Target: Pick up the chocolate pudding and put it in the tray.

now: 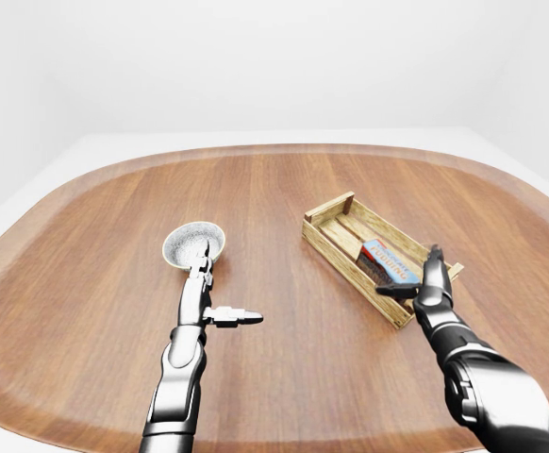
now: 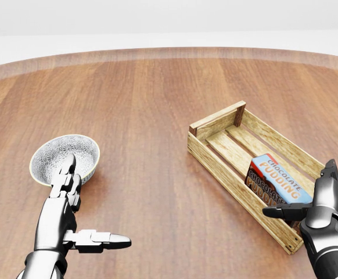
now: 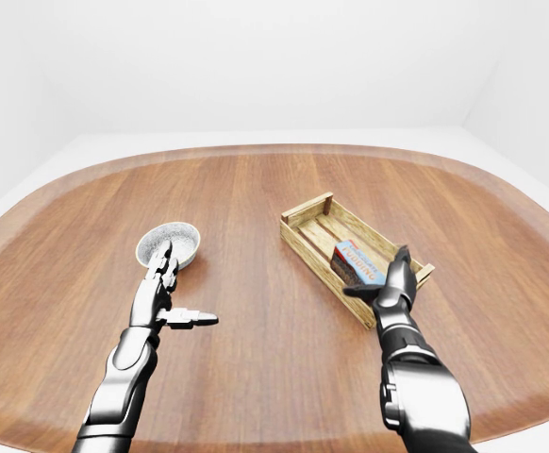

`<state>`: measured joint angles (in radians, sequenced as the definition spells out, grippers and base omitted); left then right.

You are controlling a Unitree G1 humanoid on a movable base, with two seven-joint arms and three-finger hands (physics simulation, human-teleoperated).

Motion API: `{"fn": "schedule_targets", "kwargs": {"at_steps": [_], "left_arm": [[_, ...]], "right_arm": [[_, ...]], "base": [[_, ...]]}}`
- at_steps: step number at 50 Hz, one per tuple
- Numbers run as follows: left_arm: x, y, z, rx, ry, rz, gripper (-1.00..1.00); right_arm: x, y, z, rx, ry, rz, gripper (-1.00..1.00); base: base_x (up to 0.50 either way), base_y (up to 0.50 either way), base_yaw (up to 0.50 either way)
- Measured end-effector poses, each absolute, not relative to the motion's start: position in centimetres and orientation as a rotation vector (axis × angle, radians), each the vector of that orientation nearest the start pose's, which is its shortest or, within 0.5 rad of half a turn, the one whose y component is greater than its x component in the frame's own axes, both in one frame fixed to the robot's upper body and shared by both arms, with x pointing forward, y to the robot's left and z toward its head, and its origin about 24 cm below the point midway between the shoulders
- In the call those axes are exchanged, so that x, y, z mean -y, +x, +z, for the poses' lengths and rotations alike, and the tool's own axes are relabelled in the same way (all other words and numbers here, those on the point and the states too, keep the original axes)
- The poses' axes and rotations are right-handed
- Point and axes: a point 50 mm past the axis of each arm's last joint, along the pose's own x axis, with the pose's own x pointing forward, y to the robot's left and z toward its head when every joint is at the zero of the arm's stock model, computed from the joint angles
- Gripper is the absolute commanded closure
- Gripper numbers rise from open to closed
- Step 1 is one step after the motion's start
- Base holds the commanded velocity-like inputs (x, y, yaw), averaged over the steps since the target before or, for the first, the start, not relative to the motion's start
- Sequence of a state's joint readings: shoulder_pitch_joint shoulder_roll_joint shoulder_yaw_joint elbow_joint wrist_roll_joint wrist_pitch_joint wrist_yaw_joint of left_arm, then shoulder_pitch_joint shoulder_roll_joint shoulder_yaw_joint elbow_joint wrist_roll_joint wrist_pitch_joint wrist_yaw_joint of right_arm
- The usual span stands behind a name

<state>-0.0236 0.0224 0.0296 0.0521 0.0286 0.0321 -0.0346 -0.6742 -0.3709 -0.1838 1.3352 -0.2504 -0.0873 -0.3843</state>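
Note:
The chocolate pudding box [image 2: 276, 179], blue and red with white lettering, lies inside the wooden slatted tray [image 2: 215, 125] at the right of the head view. My right hand [image 2: 314, 197] is open just beside the box, at the tray's near right end, fingers straight and thumb out; it does not grip the box. My left hand [image 2: 76, 203] is open at the lower left, fingers pointing toward a bowl, thumb stuck out to the right.
A small patterned grey bowl [image 2: 50, 151] sits on the round wooden table [image 2: 146, 99] just beyond my left fingertips. The table's rim curves round the top of the view, with a white floor and walls past it.

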Motion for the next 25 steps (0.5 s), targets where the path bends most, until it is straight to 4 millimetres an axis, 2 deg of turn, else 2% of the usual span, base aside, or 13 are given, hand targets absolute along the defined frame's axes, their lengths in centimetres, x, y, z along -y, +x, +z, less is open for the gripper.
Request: {"fn": "schedule_targets", "kwargs": {"at_steps": [15,25], "left_arm": [[-15.7,25.8,3.2,-0.063,0.049,-0.010,-1.00],[-15.8,25.8,3.2,-0.064,0.049,-0.010,-1.00]], "right_arm": [[28.8,32.5,1.0,-0.444,-0.486,-0.557,-1.00],[28.5,33.8,2.5,-0.399,-0.384,-0.519,-1.00]], "base": [[0.00,0.00,0.00],[0.00,0.00,0.00]]}}
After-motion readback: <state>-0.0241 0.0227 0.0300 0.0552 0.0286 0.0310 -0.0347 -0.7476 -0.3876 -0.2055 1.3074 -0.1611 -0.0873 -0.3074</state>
